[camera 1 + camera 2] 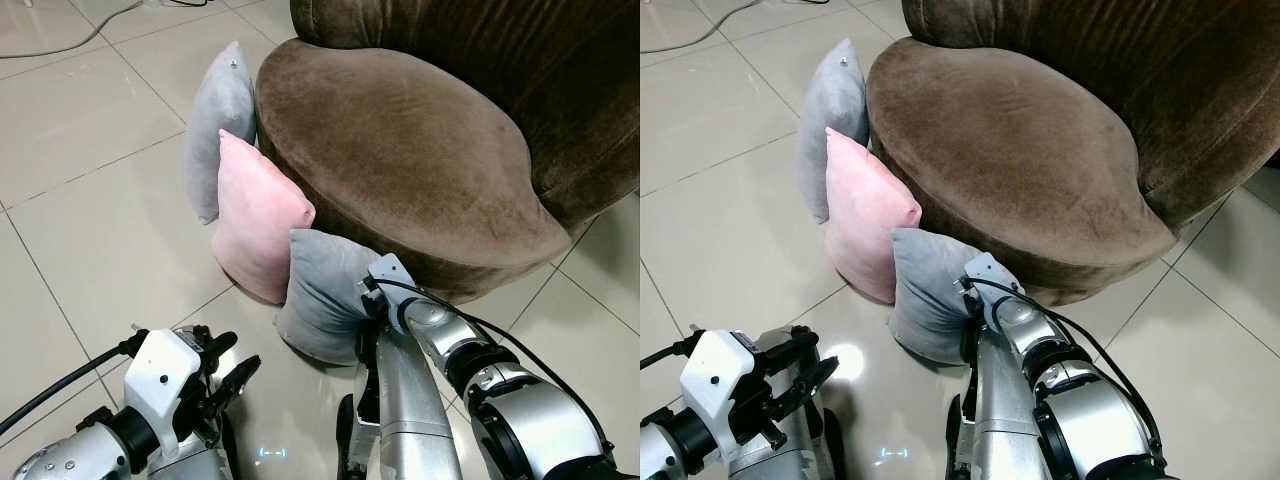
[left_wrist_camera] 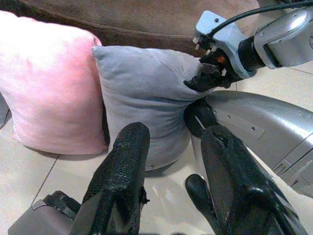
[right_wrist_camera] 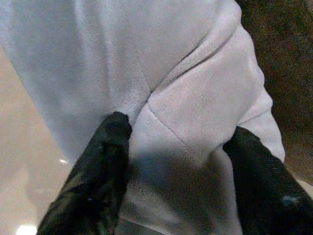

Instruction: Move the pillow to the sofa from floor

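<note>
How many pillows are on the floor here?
3, in a row against the sofa: far grey pillow, pink pillow, near grey pillow pinched by the right gripper.

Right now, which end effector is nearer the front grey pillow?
The right end effector: its fingers press into the front grey pillow, bunching the fabric. The left end effector hangs open, short of it above the floor.

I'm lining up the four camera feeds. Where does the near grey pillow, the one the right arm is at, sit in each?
Left eye: near grey pillow, lower centre, against the brown sofa.
Right eye, lower centre-left.
Left wrist, centre, beyond the open jaws.
Right wrist, between the black fingers.
Shared landmark: brown sofa beside it.
</note>
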Available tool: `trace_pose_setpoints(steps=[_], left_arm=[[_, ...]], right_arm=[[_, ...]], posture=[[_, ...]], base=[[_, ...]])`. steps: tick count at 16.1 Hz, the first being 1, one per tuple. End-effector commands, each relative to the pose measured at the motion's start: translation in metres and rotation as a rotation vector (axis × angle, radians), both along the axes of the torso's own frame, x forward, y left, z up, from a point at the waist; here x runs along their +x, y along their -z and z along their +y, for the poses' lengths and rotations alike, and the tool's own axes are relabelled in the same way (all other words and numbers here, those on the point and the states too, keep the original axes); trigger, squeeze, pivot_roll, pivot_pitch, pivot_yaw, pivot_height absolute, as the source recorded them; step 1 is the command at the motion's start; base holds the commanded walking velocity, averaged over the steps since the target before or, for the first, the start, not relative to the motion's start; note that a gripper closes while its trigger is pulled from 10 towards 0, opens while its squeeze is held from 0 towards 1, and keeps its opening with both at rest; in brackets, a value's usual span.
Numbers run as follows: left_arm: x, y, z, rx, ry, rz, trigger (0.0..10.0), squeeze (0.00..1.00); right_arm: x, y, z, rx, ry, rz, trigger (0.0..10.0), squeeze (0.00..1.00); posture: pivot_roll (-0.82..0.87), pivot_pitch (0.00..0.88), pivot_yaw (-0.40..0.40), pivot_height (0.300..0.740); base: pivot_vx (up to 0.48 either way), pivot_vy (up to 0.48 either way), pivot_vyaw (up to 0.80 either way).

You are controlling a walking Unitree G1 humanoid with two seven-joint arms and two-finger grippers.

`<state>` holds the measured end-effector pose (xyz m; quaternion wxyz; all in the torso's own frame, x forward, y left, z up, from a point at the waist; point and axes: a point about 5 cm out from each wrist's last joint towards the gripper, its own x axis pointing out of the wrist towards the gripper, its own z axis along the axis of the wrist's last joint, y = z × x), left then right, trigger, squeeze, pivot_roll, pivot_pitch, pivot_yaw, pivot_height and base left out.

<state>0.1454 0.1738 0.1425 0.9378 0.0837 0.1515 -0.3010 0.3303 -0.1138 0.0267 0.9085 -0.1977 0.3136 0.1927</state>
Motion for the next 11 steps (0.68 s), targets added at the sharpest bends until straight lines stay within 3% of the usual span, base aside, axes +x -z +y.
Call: trace_pose_setpoints(steps=[1, 11], left_arm=[[-0.0025, -0.0016, -0.0041, -0.007, 0.02, 0.004, 10.0, 0.0], [-0.0013, 0.001, -0.0067, -0.011, 0.021, 0.005, 10.0, 0.0]], right_arm=[[-0.0114, 0.0139, -0.0039, -0.014, 0.012, 0.073, 0.0, 0.0], [-0.0091, 0.0111, -0.0018, 0.0, 0.013, 0.067, 0.0, 0.0]], posture=[[0.07, 0.218, -0.14, 0.49], [0.07, 0.199, -0.144, 0.49]], base=[[0.0, 0.0, 0.0], [0.0, 0.0, 0.0]])
